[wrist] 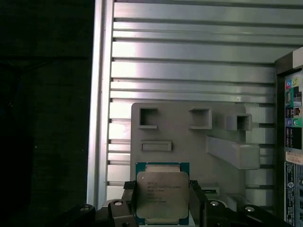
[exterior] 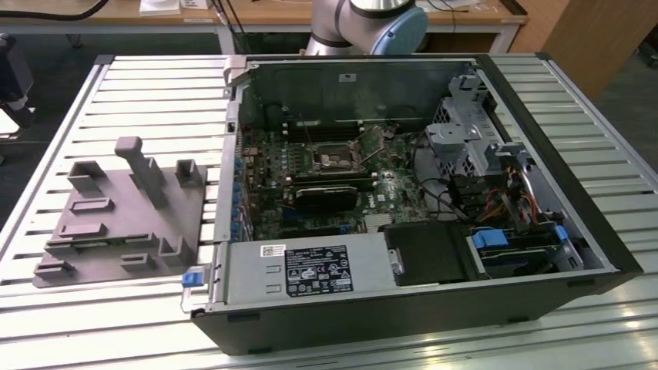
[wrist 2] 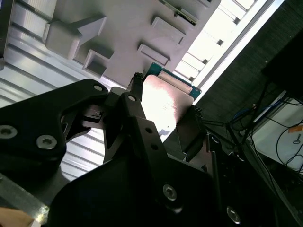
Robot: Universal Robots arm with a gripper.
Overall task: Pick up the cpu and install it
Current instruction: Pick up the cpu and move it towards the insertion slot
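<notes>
Second wrist view. The black gripper (wrist 2: 165, 106) has its two fingers (wrist 2: 131, 106) pressed against opposite edges of the chip (wrist 2: 163, 92), one at the chip's eight o'clock and the other at its four o'clock. The chip is flat and square, with a shiny silver top, a green rim and glare across its face. Beyond it, toward eleven o'clock, a grey plate (wrist 2: 118, 23) with raised blocks and rectangular pockets lies on a ribbed metal table (wrist 2: 28, 75). Toward three o'clock, past the table edge, loose cables (wrist 2: 284, 132) lie on dark ground. Whether the chip touches the plate cannot be determined.

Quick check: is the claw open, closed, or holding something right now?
Claw: holding the chip by two opposite edges.
</notes>
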